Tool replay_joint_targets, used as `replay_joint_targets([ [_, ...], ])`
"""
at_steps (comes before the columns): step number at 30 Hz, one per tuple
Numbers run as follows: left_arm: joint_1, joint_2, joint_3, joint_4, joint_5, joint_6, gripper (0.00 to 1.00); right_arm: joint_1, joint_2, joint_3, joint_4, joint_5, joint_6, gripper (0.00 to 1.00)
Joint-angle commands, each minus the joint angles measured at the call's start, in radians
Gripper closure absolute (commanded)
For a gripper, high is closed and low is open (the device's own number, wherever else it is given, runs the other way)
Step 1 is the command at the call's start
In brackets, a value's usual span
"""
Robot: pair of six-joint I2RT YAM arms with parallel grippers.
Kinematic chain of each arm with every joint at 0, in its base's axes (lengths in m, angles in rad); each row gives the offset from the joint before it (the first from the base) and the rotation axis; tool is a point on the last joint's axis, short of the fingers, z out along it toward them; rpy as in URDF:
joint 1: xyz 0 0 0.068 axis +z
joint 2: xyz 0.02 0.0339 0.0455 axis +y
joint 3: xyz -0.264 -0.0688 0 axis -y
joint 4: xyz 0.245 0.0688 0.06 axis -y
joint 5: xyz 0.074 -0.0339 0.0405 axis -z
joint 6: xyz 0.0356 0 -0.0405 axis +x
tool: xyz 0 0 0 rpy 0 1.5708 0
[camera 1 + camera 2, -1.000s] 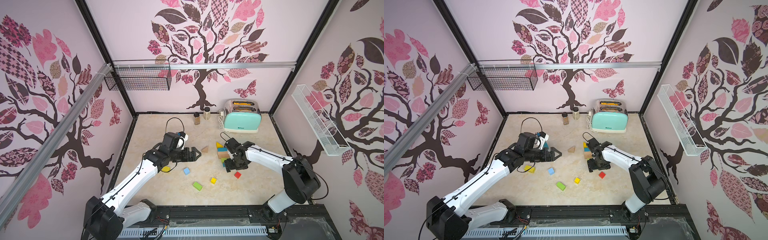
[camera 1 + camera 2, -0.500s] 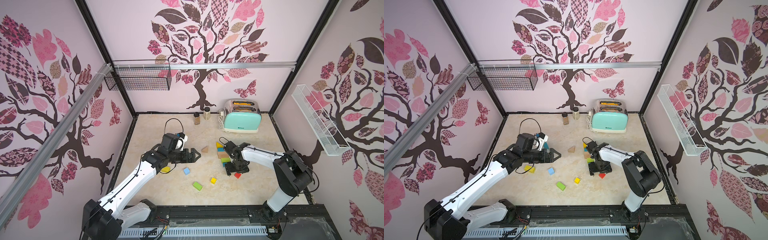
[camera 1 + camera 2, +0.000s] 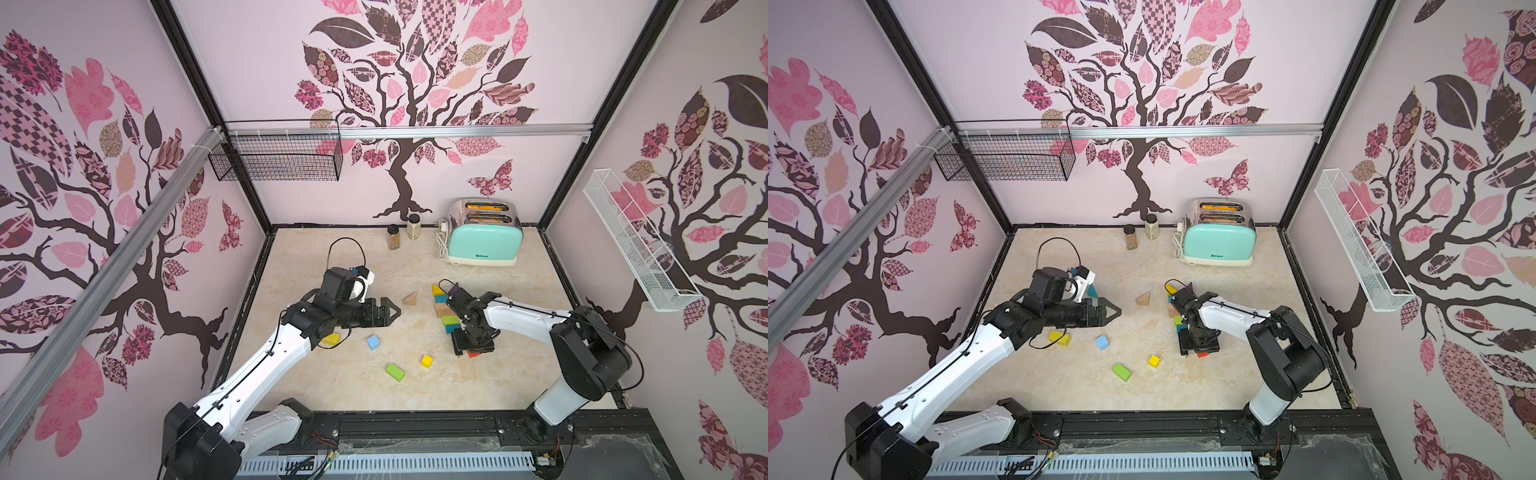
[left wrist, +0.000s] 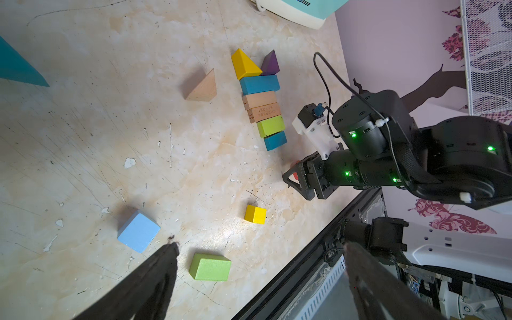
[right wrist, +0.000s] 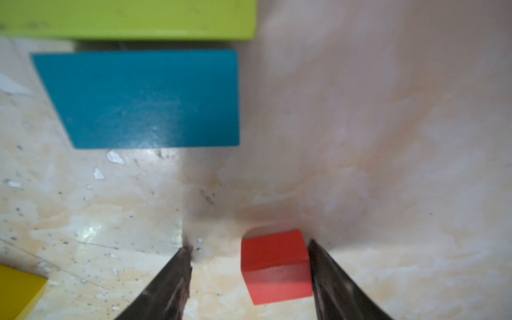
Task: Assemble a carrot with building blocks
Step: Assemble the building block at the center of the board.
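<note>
Straddling red cube | right gripper unclamped | left gripper spread

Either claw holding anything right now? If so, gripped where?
Nothing is held. The left claw is open and empty. The right claw is open astride the red cube, with one finger at its side and the other apart from it.

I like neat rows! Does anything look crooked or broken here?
The table is scratched, with white chips. The red cube sits off-centre in the right gripper, against one finger. The row of blocks looks tidy, nothing broken.
</note>
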Motion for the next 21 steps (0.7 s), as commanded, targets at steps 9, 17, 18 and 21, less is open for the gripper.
replay_joint_targets([
  [9, -0.002, -0.02, -0.025, 0.005, 0.009, 0.003, 0.02, 0.008, -0.03, -0.027, 0.012, 0.031, 0.073, 0.54],
  [17, -0.002, -0.021, -0.023, 0.007, 0.009, 0.003, 0.02, 0.02, 0.019, 0.022, 0.05, 0.029, 0.091, 0.65],
  [18, -0.002, -0.021, -0.023, 0.008, 0.009, 0.003, 0.02, 0.021, 0.031, 0.033, 0.055, 0.029, 0.092, 0.65],
  [21, -0.003, -0.02, -0.022, 0.01, 0.008, 0.005, 0.02, 0.021, 0.076, 0.064, 0.064, 0.033, 0.093, 0.66],
])
